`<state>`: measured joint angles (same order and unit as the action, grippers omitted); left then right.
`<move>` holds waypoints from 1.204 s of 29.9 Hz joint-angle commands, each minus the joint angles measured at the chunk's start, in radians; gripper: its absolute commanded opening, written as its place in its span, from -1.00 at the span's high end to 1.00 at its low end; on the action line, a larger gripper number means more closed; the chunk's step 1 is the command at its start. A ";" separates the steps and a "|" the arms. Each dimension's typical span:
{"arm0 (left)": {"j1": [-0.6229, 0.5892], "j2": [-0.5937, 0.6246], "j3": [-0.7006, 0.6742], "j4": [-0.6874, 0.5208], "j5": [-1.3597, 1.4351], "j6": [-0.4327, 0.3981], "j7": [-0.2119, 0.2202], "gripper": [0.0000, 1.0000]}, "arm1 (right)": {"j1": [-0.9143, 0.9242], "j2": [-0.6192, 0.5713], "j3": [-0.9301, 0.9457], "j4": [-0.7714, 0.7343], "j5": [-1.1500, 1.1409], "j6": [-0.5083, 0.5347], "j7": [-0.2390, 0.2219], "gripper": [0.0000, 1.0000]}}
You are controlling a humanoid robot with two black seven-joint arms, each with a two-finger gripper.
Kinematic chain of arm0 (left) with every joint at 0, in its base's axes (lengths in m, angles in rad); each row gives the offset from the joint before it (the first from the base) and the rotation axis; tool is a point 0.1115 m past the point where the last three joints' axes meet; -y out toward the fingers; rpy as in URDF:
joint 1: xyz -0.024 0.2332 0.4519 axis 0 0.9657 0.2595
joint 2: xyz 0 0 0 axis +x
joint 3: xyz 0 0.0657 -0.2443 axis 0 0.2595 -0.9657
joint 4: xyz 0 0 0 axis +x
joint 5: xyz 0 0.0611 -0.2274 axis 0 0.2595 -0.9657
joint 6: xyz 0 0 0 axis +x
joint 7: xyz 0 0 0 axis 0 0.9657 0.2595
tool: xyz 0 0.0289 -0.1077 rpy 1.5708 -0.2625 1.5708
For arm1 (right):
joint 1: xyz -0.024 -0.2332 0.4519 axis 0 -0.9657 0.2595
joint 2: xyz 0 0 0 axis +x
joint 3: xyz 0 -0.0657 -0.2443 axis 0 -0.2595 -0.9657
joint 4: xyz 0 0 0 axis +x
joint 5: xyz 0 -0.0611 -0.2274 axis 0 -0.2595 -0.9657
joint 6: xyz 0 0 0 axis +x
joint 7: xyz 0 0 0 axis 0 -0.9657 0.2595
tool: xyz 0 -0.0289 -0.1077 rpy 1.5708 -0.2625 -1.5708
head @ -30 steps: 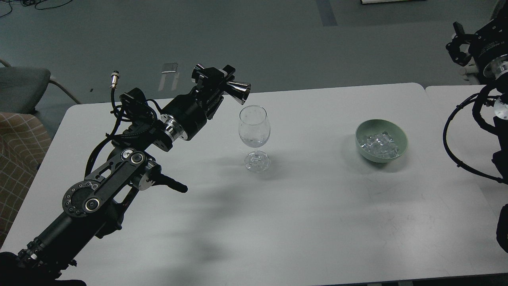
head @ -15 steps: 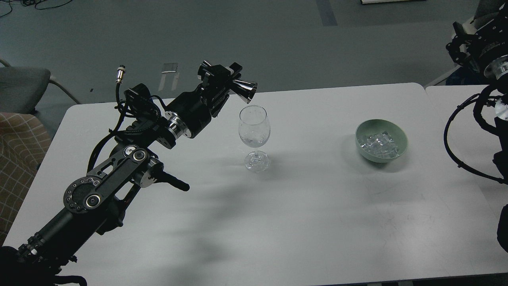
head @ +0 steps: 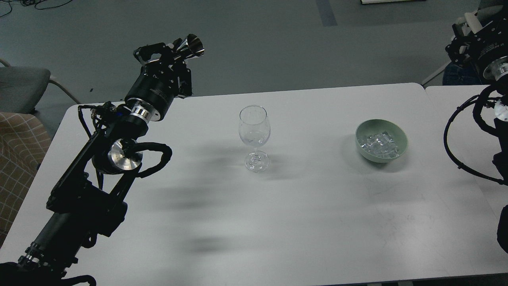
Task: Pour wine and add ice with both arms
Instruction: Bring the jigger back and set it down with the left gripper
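A clear stemmed wine glass (head: 254, 137) stands upright near the middle of the white table (head: 301, 222), with a little clear wine (head: 252, 140) in its bowl. My left gripper (head: 174, 49) is shut on a shiny metal jigger (head: 190, 44) and holds it high, up and to the left of the glass, past the table's far edge. A pale green bowl (head: 401, 137) to the right holds several ice cubes (head: 378, 144). My right gripper (head: 460, 49) sits at the far right, above the table's far corner; its fingers cannot be told apart.
A grey chair (head: 22, 85) and a checked cushion (head: 18, 155) stand left of the table. A second white table (head: 464, 131) adjoins on the right, under my right arm's looping cables (head: 450, 143). Grey floor lies beyond.
My left arm has swung up and left, carrying the jigger away from over the glass rim. The right gripper has not moved. Glass and bowl have not moved.
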<state>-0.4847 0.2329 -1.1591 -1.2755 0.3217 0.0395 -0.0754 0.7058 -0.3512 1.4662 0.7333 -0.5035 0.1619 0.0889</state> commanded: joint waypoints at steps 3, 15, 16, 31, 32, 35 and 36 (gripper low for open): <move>0.058 -0.018 -0.128 0.056 -0.202 -0.020 -0.004 0.99 | -0.003 -0.006 -0.006 0.001 -0.001 -0.004 -0.001 -1.00; 0.089 -0.069 -0.174 0.341 -0.334 -0.118 -0.053 0.97 | -0.014 -0.012 -0.009 0.008 -0.004 -0.022 -0.001 -1.00; 0.084 -0.078 -0.174 0.382 -0.334 -0.124 -0.053 0.97 | -0.014 -0.012 -0.009 0.008 -0.004 -0.022 -0.001 -1.00; -0.026 -0.115 -0.165 0.647 -0.334 -0.231 -0.053 0.69 | -0.011 -0.011 -0.009 0.006 -0.004 -0.027 -0.001 -1.00; -0.029 -0.115 -0.165 0.648 -0.334 -0.228 -0.053 0.67 | -0.011 -0.011 -0.009 0.006 -0.004 -0.027 -0.001 -1.00; -0.035 -0.112 -0.165 0.650 -0.334 -0.227 -0.052 0.54 | -0.014 -0.011 -0.009 0.006 -0.004 -0.027 -0.001 -1.00; -0.035 -0.110 -0.163 0.650 -0.334 -0.227 -0.053 0.47 | -0.014 -0.011 -0.009 0.006 -0.004 -0.027 -0.001 -1.00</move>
<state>-0.5176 0.1196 -1.3238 -0.6271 -0.0123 -0.1896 -0.1289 0.6941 -0.3622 1.4573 0.7389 -0.5078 0.1350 0.0873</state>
